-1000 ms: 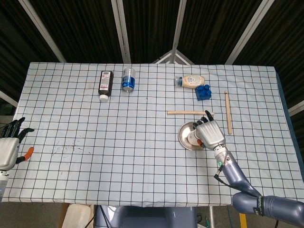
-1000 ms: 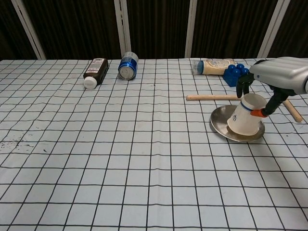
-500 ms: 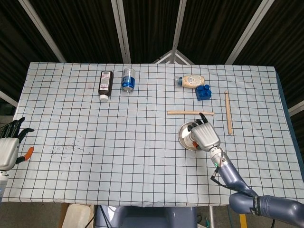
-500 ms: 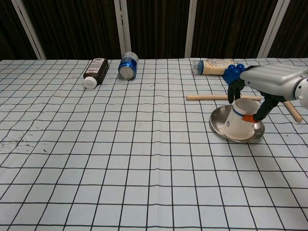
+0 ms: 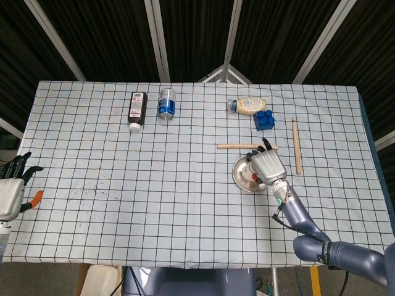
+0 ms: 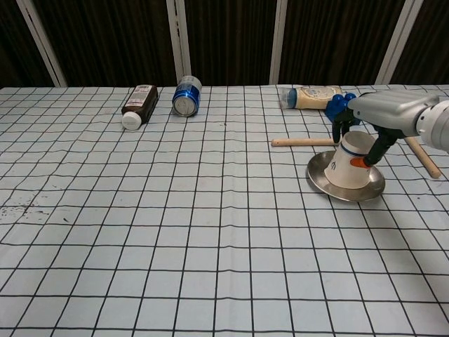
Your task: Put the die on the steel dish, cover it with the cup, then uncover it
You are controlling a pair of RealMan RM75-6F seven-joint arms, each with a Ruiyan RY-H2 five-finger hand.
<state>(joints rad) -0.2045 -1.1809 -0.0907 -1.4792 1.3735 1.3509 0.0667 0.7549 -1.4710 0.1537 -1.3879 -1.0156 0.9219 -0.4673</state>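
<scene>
A white paper cup [image 6: 349,163] with a blue band stands upside down on the steel dish [image 6: 322,183], near its middle. My right hand [image 6: 382,116] grips the cup from the right, fingers wrapped round its upturned base. In the head view the right hand [image 5: 267,165] covers the cup, and only the left part of the dish [image 5: 242,174] shows. The die is hidden in both views. My left hand [image 5: 12,188] hangs at the table's left edge, fingers apart and holding nothing.
Behind the dish lie a wooden stick [image 6: 303,142], a blue block [image 6: 338,107] and a mayonnaise bottle [image 6: 310,96]. Another stick [image 6: 421,156] lies to the right. A dark bottle [image 6: 137,104] and a blue can [image 6: 186,95] lie at the back left.
The right hand has shifted the cup from the dish's front right towards its middle and back, and the cup stands less tilted. The left hand has not moved.
</scene>
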